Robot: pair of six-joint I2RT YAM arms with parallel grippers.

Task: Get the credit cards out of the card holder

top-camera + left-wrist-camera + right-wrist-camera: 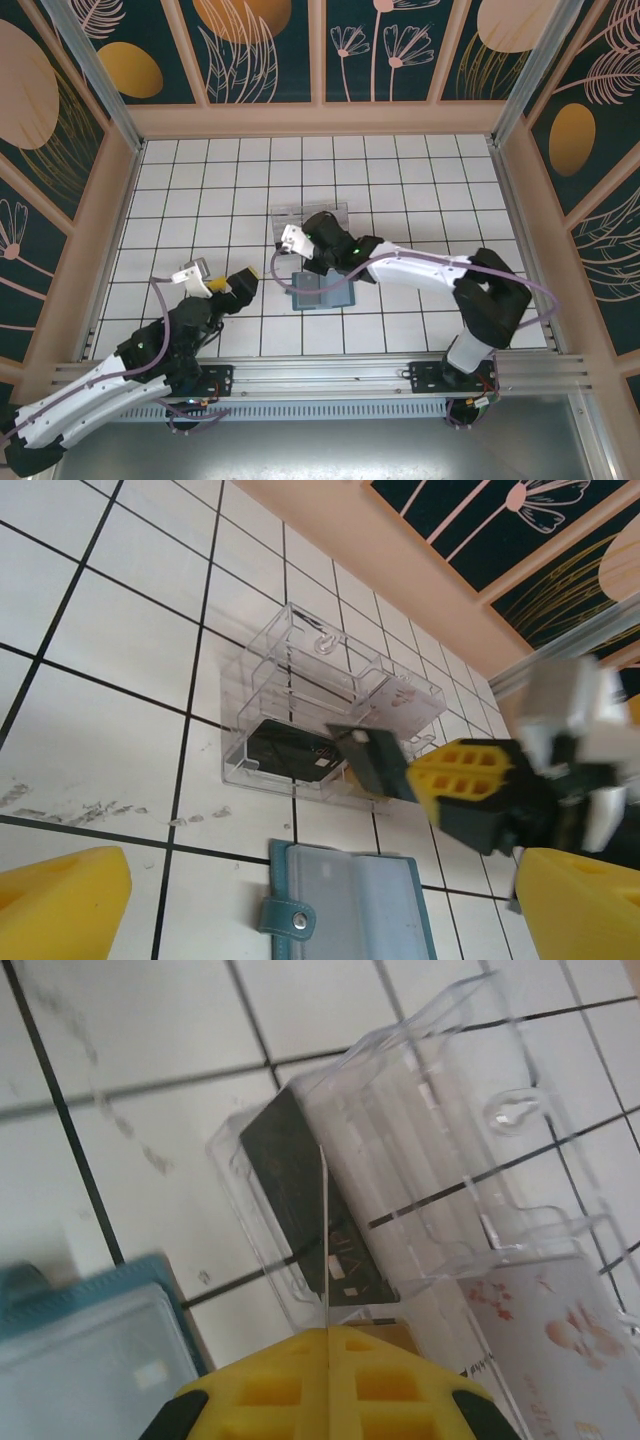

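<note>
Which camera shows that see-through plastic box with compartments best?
The left wrist view: the whole clear plastic compartment box fits in frame. The right wrist view is too close; the box runs past the edges. The top view has it small, partly behind the right hand holding a dark card.

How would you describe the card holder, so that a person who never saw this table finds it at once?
On the white tiled table, a clear plastic box sits near the middle. Right beside it, on the side toward the table's near edge, lies the card holder, opened flat. Unlike the see-through box, it is teal with a greyish-blue inside and a snap strap.
</note>
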